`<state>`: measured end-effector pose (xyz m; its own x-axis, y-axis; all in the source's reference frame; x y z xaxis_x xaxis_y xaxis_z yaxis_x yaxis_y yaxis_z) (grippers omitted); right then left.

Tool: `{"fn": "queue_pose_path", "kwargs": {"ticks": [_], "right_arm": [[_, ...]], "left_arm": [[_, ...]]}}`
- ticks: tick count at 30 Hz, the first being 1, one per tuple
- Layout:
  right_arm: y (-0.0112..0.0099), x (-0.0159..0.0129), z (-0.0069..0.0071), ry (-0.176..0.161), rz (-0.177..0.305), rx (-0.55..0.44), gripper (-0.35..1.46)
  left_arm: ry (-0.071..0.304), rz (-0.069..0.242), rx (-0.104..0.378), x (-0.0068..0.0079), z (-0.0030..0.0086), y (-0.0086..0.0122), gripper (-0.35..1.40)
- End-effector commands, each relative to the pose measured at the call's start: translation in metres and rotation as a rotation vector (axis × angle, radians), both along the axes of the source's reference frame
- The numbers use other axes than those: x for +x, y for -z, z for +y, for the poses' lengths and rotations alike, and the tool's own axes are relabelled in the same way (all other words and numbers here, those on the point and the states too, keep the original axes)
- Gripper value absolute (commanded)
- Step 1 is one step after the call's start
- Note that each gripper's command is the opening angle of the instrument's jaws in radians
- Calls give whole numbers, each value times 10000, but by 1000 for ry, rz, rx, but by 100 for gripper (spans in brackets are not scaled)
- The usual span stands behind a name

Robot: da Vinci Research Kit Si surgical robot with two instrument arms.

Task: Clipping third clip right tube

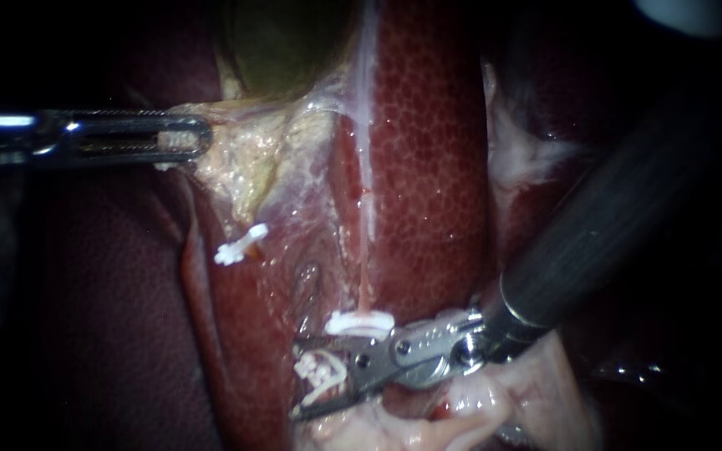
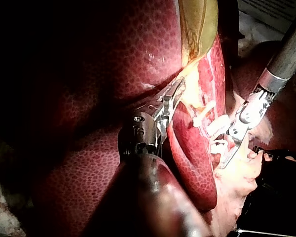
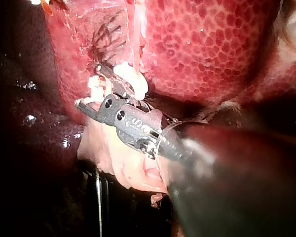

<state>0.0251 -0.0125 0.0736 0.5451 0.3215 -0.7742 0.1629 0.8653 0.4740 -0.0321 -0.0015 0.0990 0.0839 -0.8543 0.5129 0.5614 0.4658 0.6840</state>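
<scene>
Right tool (image 1: 295, 379) at the right tube's (image 1: 367, 209) foot, loaded clip (image 1: 321, 369) in its jaws

Its dark shaft comes in nearest the lens. The jaws stand wide apart, yet both touch the white loaded clip seated between them, just below a set clip (image 1: 359, 323) that crosses the tube's lower end. Whether the tube lies inside the jaws I cannot tell. Well left of the tube, the left tool (image 1: 202, 138) pinches pale tissue (image 1: 240, 159) under the gallbladder (image 1: 286, 50). Liver (image 1: 428, 167) lies along the tube's right.

Our left instrument (image 1: 208, 138) meets tissue (image 1: 231, 154) below the gallbladder (image 1: 286, 42); our right instrument (image 1: 294, 377), a spare clip (image 1: 321, 369) inside it, lies just under the fixed clip (image 1: 359, 321) on the right tube (image 1: 367, 250).
</scene>
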Motion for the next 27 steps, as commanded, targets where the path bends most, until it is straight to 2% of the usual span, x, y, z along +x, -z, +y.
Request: {"fn": "queue_pose_path", "kwargs": {"ticks": [1,18,27], "right_arm": [[0,0,0,0,0,0,59],[1,-3,2,0,-3,-1,60],[9,-15,6,-2,-2,1,60]], "left_arm": [[0,0,0,0,0,0,-11],[0,0,-1,0,-1,-1,-11],[0,0,-1,1,-1,-1,-11]]}}
